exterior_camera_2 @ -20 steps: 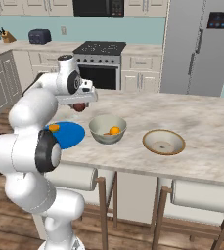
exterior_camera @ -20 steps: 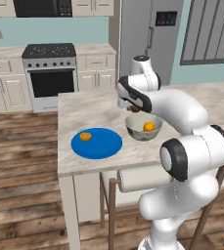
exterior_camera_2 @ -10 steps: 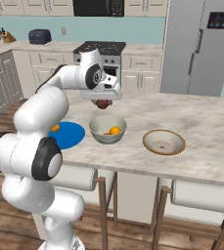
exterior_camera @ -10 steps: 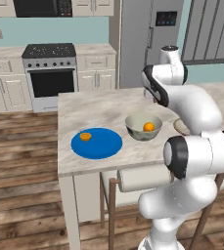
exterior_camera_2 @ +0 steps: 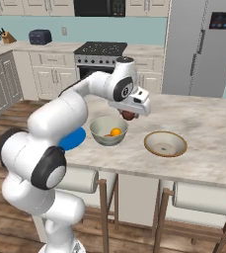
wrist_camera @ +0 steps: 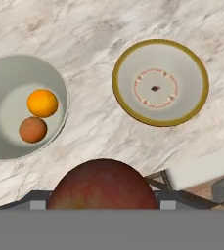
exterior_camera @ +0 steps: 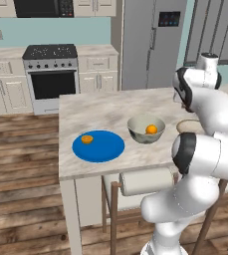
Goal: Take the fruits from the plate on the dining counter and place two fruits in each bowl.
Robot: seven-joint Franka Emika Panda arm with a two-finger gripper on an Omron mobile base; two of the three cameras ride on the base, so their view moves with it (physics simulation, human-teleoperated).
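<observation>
My gripper [exterior_camera_2: 129,113] is shut on the dark red-brown fruit [exterior_camera_2: 130,116], which fills the bottom of the hand view [wrist_camera: 102,185]. It hangs over the dining counter [exterior_camera_2: 203,123], between the two bowls. The grey-green bowl [exterior_camera_2: 108,131] holds a bright orange fruit [wrist_camera: 42,103] and a reddish-orange fruit [wrist_camera: 33,129]. The tan-rimmed bowl [wrist_camera: 160,82] to its right has nothing in it. One bright orange fruit [exterior_camera: 87,139] lies on the blue plate [exterior_camera: 98,146] at the counter's left end. In the right base view my arm partly hides the plate [exterior_camera_2: 73,140].
Stools [exterior_camera_2: 203,197] with white rolled backs stand under the counter's near edge. A stove [exterior_camera: 50,77] and a steel fridge [exterior_camera: 148,42] stand along the far wall. Wooden floor [exterior_camera: 21,164] lies to the left of the counter.
My arm has swung right from beside the plate, past the grey-green bowl, with the dark red-brown fruit in the gripper. The bowls, the plate and the other fruits have not moved.
</observation>
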